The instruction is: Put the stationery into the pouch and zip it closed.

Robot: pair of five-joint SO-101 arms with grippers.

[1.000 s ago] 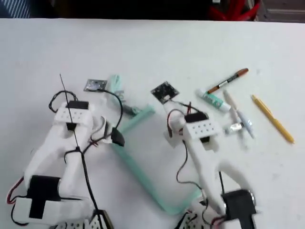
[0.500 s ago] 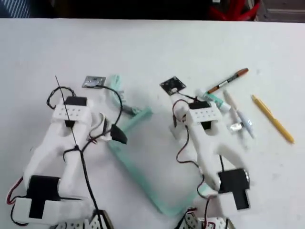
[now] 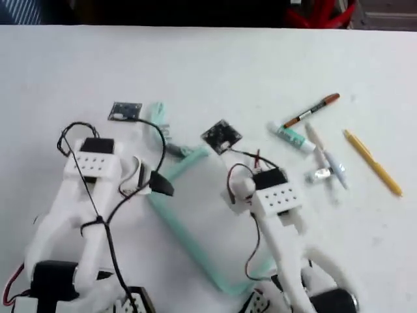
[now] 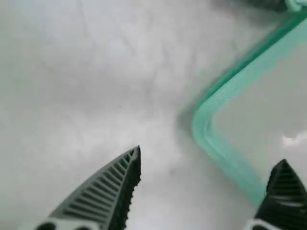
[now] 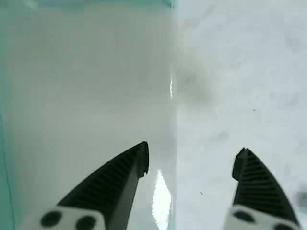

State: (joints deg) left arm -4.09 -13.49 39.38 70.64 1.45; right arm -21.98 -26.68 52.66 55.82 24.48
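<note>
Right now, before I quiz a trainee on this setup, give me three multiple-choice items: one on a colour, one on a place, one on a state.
1. What colour is the pouch edging? A) mint green B) red C) black
2. Where is the yellow pen? A) inside the pouch B) on the table, apart from the pouch C) in a gripper
3. How is the right gripper? A) shut on a pen B) shut on the pouch C) open and empty
Answers: 1 A, the high view shows a green rim; 2 B, it lies on bare tabletop; 3 C, its jaws stand apart with nothing between.
</note>
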